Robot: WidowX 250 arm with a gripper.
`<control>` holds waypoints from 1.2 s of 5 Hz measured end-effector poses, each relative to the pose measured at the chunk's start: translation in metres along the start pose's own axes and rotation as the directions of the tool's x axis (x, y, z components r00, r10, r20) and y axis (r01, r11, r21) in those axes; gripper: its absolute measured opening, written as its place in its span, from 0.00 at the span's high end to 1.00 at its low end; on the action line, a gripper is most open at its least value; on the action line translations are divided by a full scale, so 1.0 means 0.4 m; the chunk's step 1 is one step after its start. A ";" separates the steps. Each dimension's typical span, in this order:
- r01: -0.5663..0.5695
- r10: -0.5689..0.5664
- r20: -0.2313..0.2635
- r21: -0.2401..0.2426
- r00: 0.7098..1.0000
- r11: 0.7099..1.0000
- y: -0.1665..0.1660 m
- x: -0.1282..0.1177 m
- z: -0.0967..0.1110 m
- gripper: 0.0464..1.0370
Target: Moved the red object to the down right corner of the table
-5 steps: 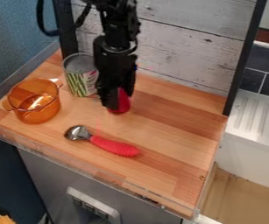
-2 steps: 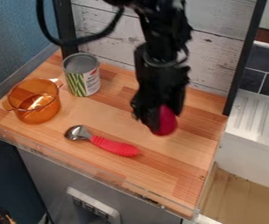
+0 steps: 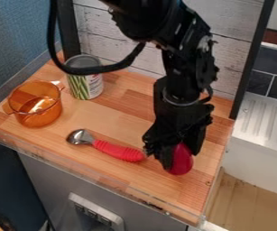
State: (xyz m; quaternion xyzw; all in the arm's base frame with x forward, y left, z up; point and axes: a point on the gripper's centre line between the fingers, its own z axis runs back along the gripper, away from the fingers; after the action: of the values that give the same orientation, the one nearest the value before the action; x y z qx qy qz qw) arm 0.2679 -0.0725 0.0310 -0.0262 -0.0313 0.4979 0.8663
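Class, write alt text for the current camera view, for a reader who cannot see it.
A black robot gripper holds a red, rounded object over a wooden table, right of a red-handled scoop; a can and amber glass pot stand behind.

The single camera looks from above and in front of the wooden bench (image 3: 119, 113), slanting steeply down and facing the whitewashed plank backboard (image 3: 231, 56) at an angle, so the bench's front edge runs down toward the right. It sits close, yet takes in the whole benchtop, the blue wall (image 3: 14, 34) left and the ribbed white drainboard (image 3: 265, 122) right.
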 end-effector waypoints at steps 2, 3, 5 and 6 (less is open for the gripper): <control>0.023 -0.024 0.020 0.051 1.000 0.998 0.033 -0.017 -0.041 0.33; 0.003 -0.006 0.032 0.078 0.999 0.997 0.045 0.004 -0.058 0.33; 0.004 -0.007 0.035 0.068 0.999 0.998 0.043 0.015 -0.079 0.29; -0.008 0.004 0.042 0.083 0.999 0.997 0.041 0.020 -0.076 0.05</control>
State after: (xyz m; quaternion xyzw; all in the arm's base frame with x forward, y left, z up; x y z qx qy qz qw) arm 0.2601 -0.0576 -0.0002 0.0202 -0.0287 0.5019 0.8642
